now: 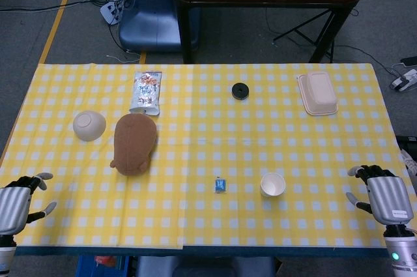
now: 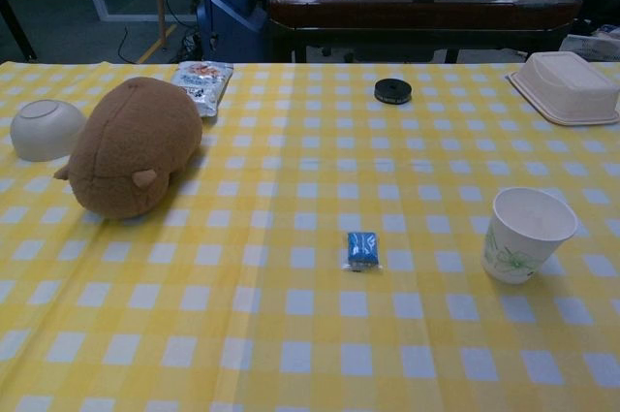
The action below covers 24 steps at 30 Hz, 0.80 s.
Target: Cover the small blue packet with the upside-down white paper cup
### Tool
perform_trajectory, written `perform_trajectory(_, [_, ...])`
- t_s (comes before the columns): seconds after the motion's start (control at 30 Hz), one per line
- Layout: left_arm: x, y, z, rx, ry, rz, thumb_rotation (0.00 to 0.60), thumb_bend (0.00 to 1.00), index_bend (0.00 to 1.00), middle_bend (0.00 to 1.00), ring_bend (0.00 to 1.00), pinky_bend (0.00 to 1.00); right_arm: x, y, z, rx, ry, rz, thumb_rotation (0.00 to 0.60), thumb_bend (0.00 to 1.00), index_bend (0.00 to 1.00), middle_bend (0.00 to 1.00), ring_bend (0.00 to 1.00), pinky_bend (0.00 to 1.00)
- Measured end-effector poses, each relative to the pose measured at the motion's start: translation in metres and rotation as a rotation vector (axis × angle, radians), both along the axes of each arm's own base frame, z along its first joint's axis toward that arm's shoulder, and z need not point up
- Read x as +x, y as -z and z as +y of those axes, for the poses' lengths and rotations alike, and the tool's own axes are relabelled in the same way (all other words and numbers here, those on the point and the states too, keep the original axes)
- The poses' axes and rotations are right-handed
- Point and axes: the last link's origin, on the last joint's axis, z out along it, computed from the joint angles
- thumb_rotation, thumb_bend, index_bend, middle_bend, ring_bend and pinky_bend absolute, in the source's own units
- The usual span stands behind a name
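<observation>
The white paper cup [image 1: 273,184] stands mouth-up just right of the small blue packet [image 1: 221,186], nearer the empty, spread-fingered right hand [image 1: 383,197] than the equally empty left hand [image 1: 21,200].

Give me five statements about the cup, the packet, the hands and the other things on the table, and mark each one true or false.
1. The white paper cup stands mouth up. True.
2. The cup already covers the small blue packet. False: the packet lies bare on the cloth, apart from the cup.
3. The left hand holds the cup. False: it rests at the near table edge, holding nothing, as does the right hand.
4. The brown plush toy lies between the white bowl and the packet. True.
5. The black round disc lies on the takeaway box. False: it lies on the cloth, apart from the box.
</observation>
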Motion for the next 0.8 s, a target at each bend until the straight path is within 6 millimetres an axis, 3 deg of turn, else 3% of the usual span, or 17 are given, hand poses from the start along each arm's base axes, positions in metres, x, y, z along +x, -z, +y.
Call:
perform_trajectory(0.3, [0.001,0.001,0.000,-0.005,0.001,-0.006,0.600,0.14,0.43,0.51,0.42,0.54,-0.001,0.002,-0.002,0.004,0.006,0.000,0.600,0.07,0.42,0.48,0.40,0.52])
perform_trajectory(0.37, [0.000,0.000,0.000,-0.007,-0.002,-0.009,0.600,0.14,0.43,0.51,0.42,0.54,0.000,0.003,-0.002,0.008,-0.001,-0.001,0.600,0.07,0.42,0.49,0.43,0.56])
perform_trajectory(0.53, [0.001,-0.002,-0.001,-0.007,0.001,-0.021,0.600,0.14,0.43,0.51,0.42,0.54,0.002,0.009,-0.005,0.028,-0.026,-0.002,0.600,0.08,0.42,0.62,0.66,0.81])
perform_trajectory(0.6, [0.002,-0.004,-0.002,-0.002,0.007,-0.027,0.600,0.14,0.43,0.51,0.42,0.54,0.003,0.011,-0.006,0.036,-0.028,0.001,0.600,0.07,0.40,0.73,0.77,0.89])
perform_trajectory(0.7, [0.003,-0.007,-0.003,0.006,0.008,-0.037,0.600,0.14,0.43,0.51,0.42,0.54,0.007,0.015,-0.009,0.058,-0.037,0.018,0.600,0.04,0.36,0.90,0.91,0.99])
perform_trajectory(0.8, [0.003,-0.010,-0.003,0.015,0.009,-0.044,0.600,0.14,0.43,0.51,0.42,0.54,0.015,0.020,-0.014,0.090,-0.060,0.039,0.600,0.01,0.34,0.99,1.00,1.00])
